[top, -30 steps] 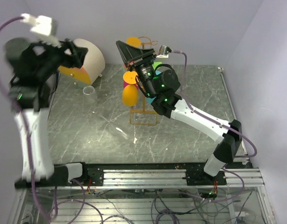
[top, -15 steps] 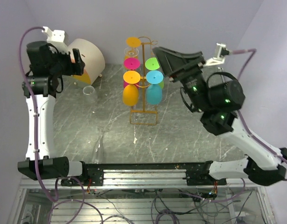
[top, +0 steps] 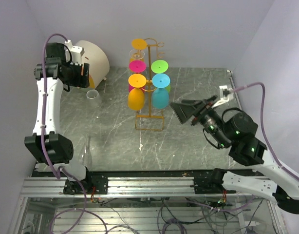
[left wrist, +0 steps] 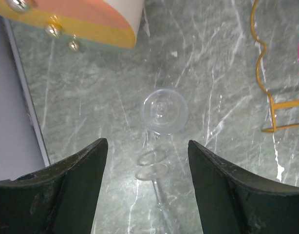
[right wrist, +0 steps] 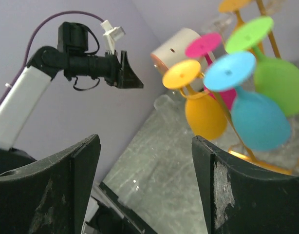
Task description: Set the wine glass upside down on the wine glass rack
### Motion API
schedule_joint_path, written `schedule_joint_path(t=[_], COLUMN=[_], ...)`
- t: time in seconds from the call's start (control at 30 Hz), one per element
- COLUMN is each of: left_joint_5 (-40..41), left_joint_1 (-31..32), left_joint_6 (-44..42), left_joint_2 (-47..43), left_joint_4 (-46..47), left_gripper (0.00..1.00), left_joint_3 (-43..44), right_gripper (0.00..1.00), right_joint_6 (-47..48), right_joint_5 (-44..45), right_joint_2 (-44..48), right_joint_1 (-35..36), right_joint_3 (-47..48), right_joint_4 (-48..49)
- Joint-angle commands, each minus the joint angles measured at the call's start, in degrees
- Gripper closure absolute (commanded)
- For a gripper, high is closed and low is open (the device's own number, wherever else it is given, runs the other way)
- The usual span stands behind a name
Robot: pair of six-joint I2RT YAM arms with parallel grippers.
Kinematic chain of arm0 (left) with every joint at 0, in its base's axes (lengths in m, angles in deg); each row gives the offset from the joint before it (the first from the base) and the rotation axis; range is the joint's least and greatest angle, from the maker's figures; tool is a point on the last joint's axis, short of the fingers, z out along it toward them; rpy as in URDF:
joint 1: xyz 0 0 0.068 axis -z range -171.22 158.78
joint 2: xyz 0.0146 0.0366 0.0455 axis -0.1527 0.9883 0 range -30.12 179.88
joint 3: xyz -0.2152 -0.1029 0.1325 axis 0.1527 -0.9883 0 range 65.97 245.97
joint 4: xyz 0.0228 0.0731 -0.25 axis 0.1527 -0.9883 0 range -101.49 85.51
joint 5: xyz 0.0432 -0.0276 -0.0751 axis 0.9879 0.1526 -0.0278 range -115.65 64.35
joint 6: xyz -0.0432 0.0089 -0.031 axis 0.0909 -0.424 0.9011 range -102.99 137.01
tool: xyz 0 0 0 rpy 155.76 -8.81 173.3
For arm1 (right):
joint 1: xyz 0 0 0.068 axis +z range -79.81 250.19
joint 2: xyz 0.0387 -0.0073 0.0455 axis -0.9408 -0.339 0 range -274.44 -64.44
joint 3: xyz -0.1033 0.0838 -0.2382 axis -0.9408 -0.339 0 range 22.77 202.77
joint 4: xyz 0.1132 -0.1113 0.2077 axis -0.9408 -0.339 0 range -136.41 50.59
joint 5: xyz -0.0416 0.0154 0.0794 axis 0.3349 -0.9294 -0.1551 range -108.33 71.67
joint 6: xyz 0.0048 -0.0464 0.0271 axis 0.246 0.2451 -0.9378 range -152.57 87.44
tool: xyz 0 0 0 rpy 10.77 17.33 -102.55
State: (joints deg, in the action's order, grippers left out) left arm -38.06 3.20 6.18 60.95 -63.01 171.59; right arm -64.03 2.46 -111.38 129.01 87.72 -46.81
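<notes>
The clear wine glass [top: 92, 94] [left wrist: 164, 110] stands on the counter [top: 110, 126], well left of the wine glass rack [top: 149, 68], which already carries coloured glasses upside down. The left gripper [top: 84, 75] [left wrist: 147, 143] hovers over it, released and empty. The right gripper [top: 181, 109] [right wrist: 145, 141] hangs right of the rack, also spread.

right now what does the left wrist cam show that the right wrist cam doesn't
Only the left wrist: a sharp look straight down at the clear wine glass, at best a blur in the other. Only the right wrist: the left arm, plus the orange glass, blue glass and green glass hanging upside down. Both: the wine glass rack wire, the cream rounded object and the marbled table.
</notes>
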Motion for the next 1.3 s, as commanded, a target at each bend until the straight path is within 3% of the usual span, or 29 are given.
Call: schedule_joint_path(t=[0.0,0.4,0.77,0.97,1.13,1.27], left_joint_5=[-0.2,5.4,12.2,11.8,11.6,11.8], left_joint_1=[-0.1,4.2,4.8,4.9,5.2,5.7], left_joint_6=[-1.3,-0.5,0.6,0.2,0.2,0.2], left_joint_2=[2.2,7.8,10.7,15.2,16.0,16.3], left_joint_4=[-3.6,-1.1,3.1,1.8,2.9,2.9], left_gripper=[0.23,0.33,0.39,0.5,0.51,0.59], left_joint_3=[3.0,0.0,-2.3,0.6,-1.2,-2.4], right_gripper=[0.24,0.24,0.24,0.24,0.24,0.24], right_joint_6=[-6.9,-13.2,-11.2,-10.8,-11.0,-11.0], right_joint_5=[3.5,5.1,4.4,4.4,5.1,5.4], right_joint_2=[9.9,21.9,19.2,18.2,19.0,19.6], right_joint_1=[0.0,0.0,0.0,0.0,0.0,0.0], right_joint_3=[-7.0,-12.5,-10.6,-10.3,-10.6,-10.7], right_joint_4=[-5.7,-13.5,-14.0,-13.5,-13.0,-13.1])
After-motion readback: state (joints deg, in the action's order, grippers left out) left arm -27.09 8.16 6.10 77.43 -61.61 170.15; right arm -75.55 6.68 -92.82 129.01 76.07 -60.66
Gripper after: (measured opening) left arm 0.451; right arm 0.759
